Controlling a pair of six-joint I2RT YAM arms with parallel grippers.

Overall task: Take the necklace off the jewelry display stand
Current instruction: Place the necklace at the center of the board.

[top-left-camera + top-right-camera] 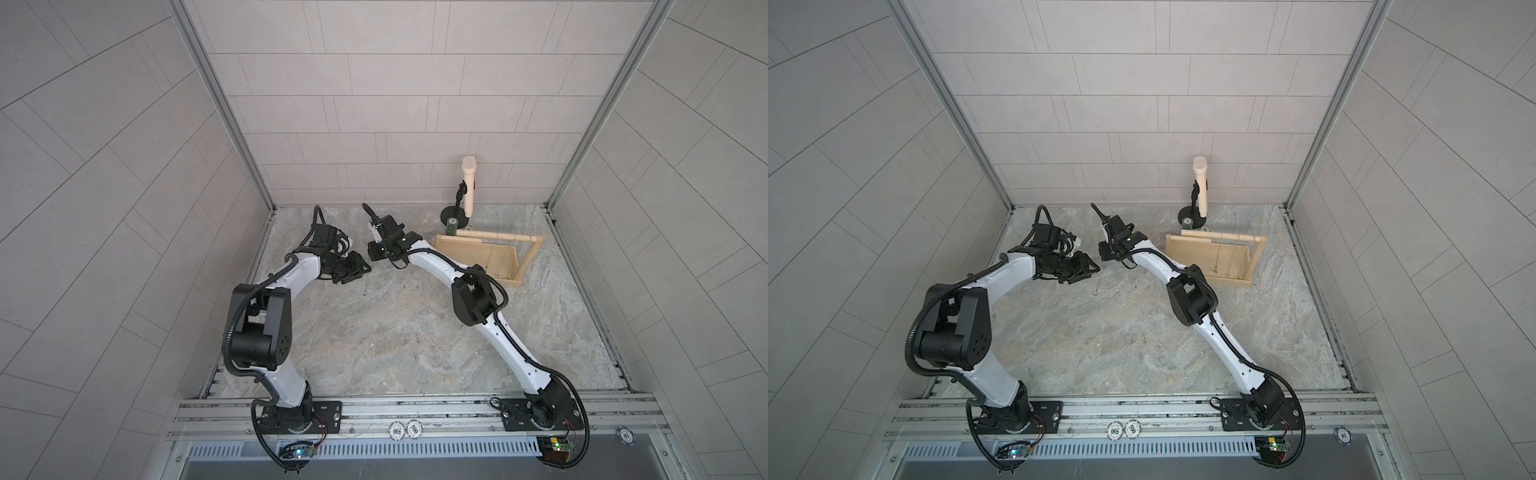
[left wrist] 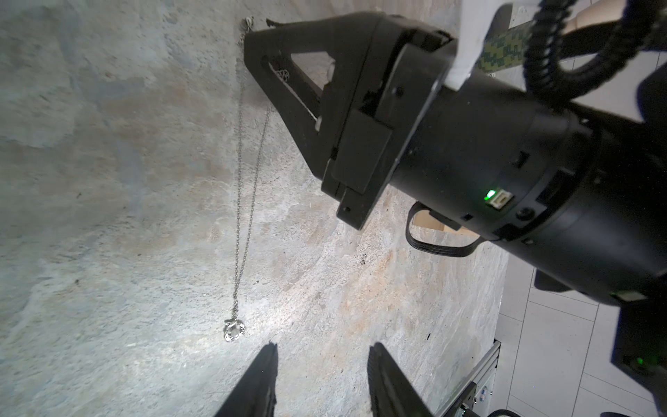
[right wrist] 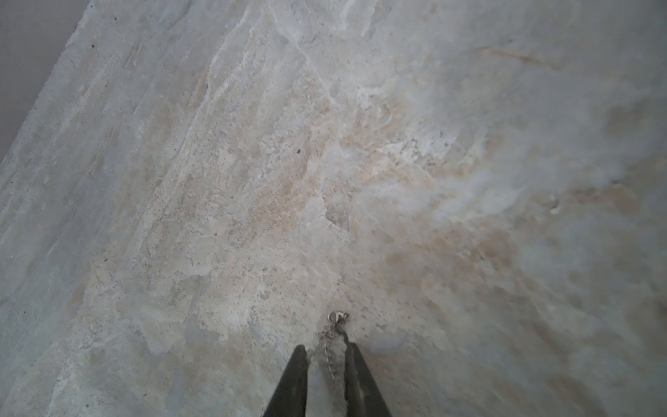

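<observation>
In both top views the jewelry display stand [image 1: 459, 248] [image 1: 1196, 257] sits at the right of the middle, near the back wall. A few thin chains hang from its dowel bar. Behind it stands a black round-based holder with a cream microphone [image 1: 468, 183].

The necklace [image 1: 365, 282] [image 1: 1097, 280] is not on the stand. It shows as a thin line left of the middle, well apart from the stand, over the stone-patterned table [image 1: 395, 332]. Its upper end is just below the right gripper [image 1: 371, 257] [image 1: 1104, 257]. The left gripper [image 1: 360, 272] [image 1: 1090, 272] is just beside the chain, on its left in the picture.

In the left wrist view the two fingers of the left gripper [image 2: 323, 348] stand clearly apart, and only bare table shows between them. The necklace [image 2: 243, 224] runs as a double strand from the tip of the right gripper [image 2: 258, 43] to a small shiny pendant [image 2: 234, 329], which is near one left finger and not touching it. Whether the chain hangs free or lies on the table cannot be told.

In the right wrist view the jaws of the right gripper [image 3: 325, 347] stand a little apart. The chain [image 3: 330, 361] passes through this gap, close to one finger, and is not pinched from both sides. Its clasp [image 3: 337, 317] is just beyond the fingertips.
</observation>
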